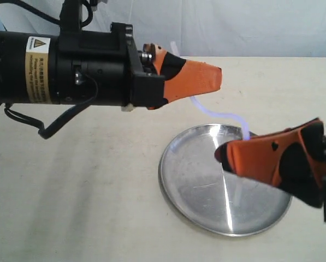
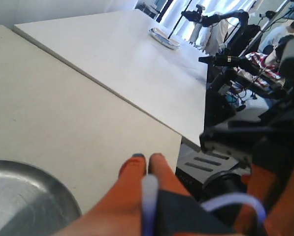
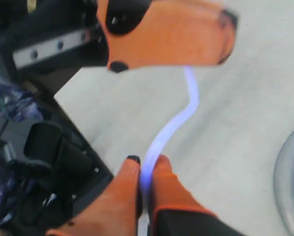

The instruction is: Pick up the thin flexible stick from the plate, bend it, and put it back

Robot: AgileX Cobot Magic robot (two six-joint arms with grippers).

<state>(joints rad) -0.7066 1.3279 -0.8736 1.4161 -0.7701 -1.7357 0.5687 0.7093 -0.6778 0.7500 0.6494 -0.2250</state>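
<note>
The thin flexible stick [image 1: 217, 114] is a pale lilac rod held in the air above the plate's far rim, bent into a wavy S-curve between both grippers. My left gripper [image 1: 217, 76] is shut on its upper part, and one end pokes out above the orange fingers. My right gripper [image 1: 220, 153] hovers over the plate [image 1: 193, 188] and is shut on the stick's other end. In the left wrist view the stick [image 2: 149, 196] lies between the closed fingertips of the gripper [image 2: 146, 160]. The right wrist view shows the stick [image 3: 174, 123] rising out of the pinched gripper [image 3: 146, 164] towards the left gripper [image 3: 171, 32].
The shiny silver plate rests on a cream tabletop [image 1: 70, 191]. My left arm's black body [image 1: 53, 65] and a hanging cable [image 1: 42, 131] span the upper left. Beyond the table edge [image 2: 179, 135] stand another table and dark equipment [image 2: 235, 64].
</note>
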